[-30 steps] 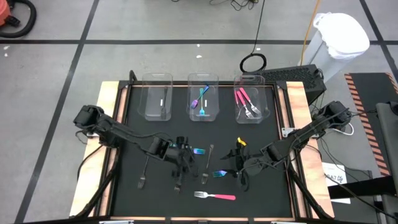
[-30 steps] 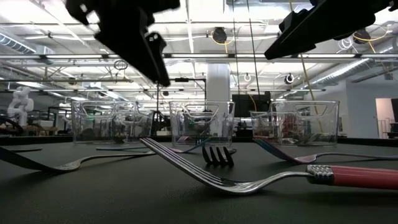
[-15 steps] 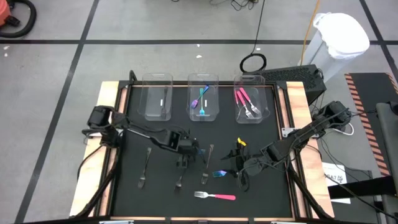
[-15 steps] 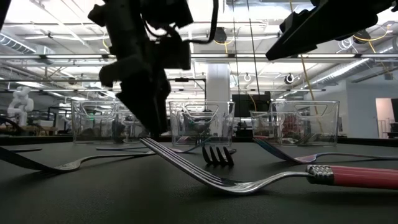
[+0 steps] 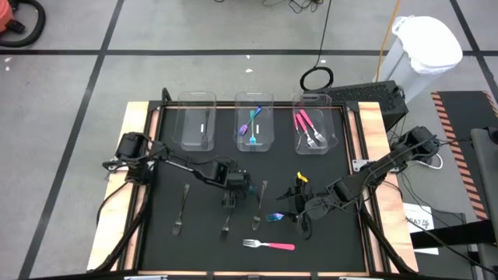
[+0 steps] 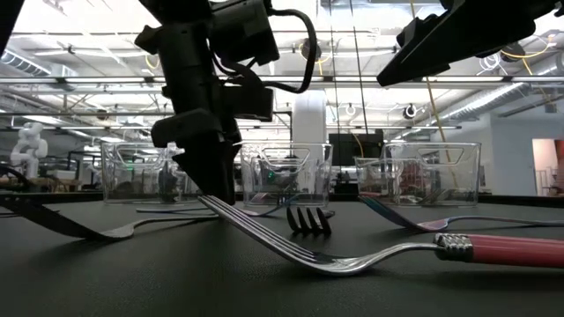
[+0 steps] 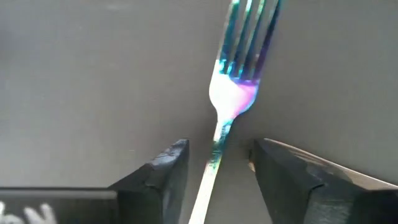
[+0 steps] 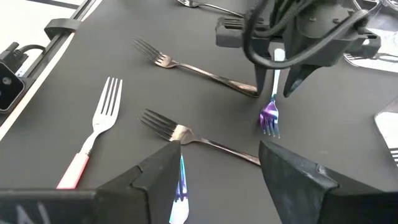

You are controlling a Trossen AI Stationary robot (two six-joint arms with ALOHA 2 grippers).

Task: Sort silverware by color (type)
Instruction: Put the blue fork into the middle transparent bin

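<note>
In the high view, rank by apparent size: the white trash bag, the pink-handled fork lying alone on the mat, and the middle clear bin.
1. white trash bag, largest.
2. middle clear bin.
3. pink-handled fork, smallest.

The bag stands off the table and may reach nearer the camera, so its lead could be overstated.

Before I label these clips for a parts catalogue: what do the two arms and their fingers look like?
Both arms are dark, slim and jointed, with black cables looped along them. The left gripper has a boxy black wrist block; its fingers are matte black wedges. The right gripper looks the same, with a small yellow part near its wrist and matching black fingers.
</note>
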